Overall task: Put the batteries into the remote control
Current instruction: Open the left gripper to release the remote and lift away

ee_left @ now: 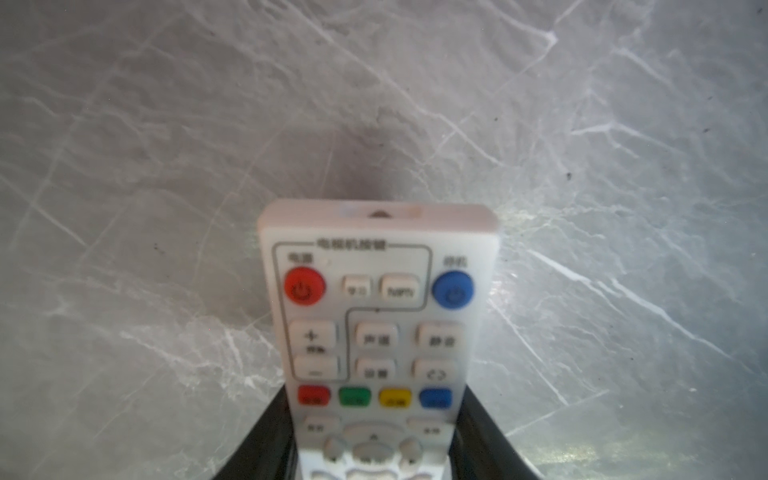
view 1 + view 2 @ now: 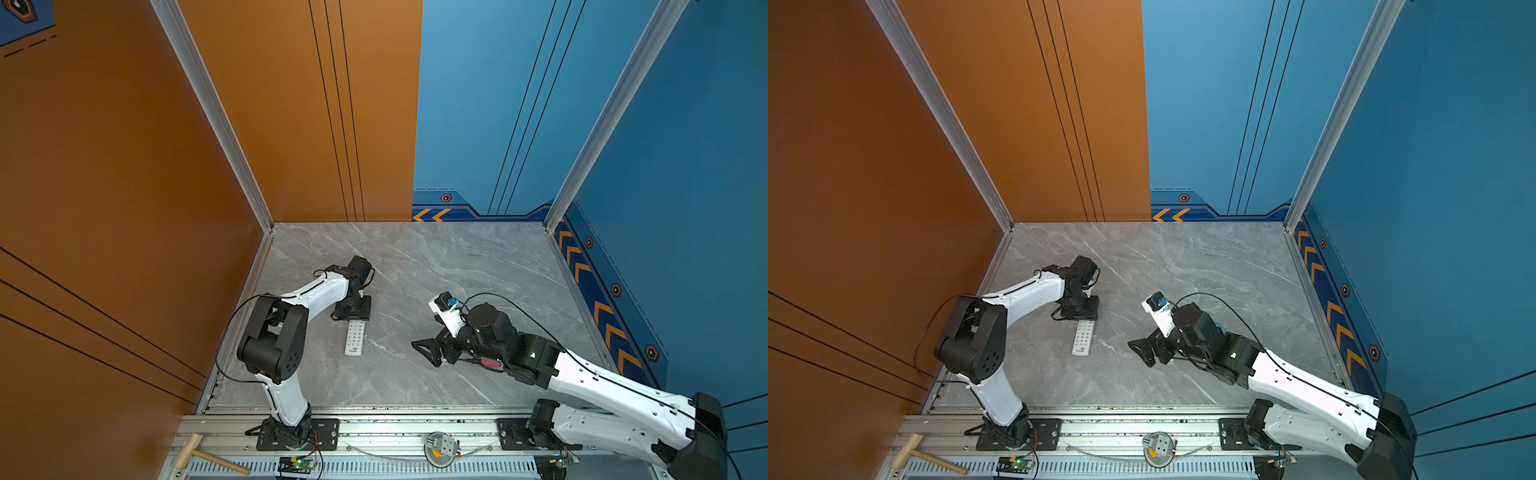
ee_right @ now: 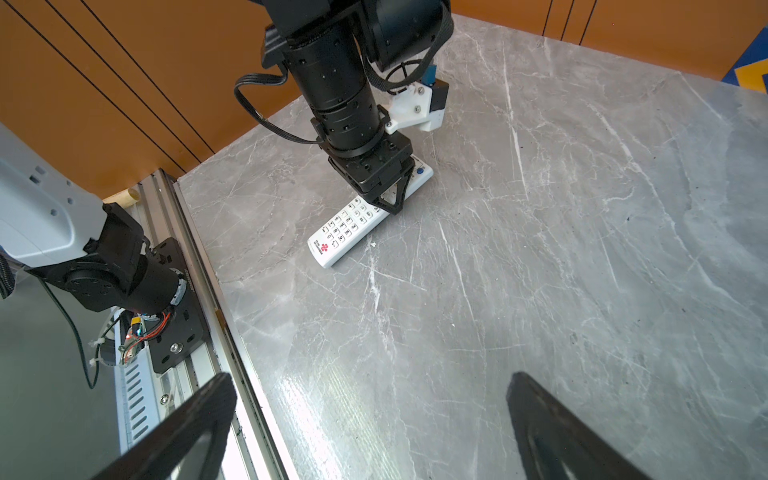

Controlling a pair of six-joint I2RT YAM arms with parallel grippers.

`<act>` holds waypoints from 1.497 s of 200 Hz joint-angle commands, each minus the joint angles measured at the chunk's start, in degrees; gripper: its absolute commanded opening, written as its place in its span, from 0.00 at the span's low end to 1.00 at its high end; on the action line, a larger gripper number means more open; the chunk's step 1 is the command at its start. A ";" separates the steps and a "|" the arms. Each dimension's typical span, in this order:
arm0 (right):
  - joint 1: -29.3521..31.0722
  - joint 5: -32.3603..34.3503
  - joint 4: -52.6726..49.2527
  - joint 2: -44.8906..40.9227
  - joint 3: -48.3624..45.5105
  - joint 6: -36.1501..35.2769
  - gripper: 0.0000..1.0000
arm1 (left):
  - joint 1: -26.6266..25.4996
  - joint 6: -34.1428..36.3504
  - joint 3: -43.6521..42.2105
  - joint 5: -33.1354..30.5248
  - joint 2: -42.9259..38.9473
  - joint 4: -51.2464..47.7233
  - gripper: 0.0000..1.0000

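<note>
The left gripper (image 1: 378, 392) clamps the remote control (image 1: 378, 291), buttons facing up

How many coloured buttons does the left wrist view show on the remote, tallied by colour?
red buttons: 2
blue buttons: 2
green button: 1
yellow button: 1
Total: 6 coloured buttons, all at the visible end of the remote control
</note>
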 commanded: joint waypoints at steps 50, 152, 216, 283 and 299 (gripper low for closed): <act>-0.36 1.31 -0.89 -1.70 -1.01 -0.56 1.00 | 0.36 0.69 1.09 -2.67 2.76 0.29 0.16; -0.95 1.41 -1.81 -2.66 -0.58 -1.11 1.00 | 0.32 0.31 0.30 -3.11 4.94 1.81 0.29; -1.32 1.71 -2.30 -3.18 -0.57 -1.26 1.00 | 0.49 0.01 0.58 -2.45 4.38 2.01 0.44; -1.43 2.96 -3.33 -4.65 -0.57 -1.45 1.00 | 1.40 0.04 0.13 -2.06 2.37 2.13 0.68; -1.42 3.51 -3.77 -5.09 -0.48 -1.49 1.00 | 1.53 0.08 0.17 -1.90 1.60 2.18 0.76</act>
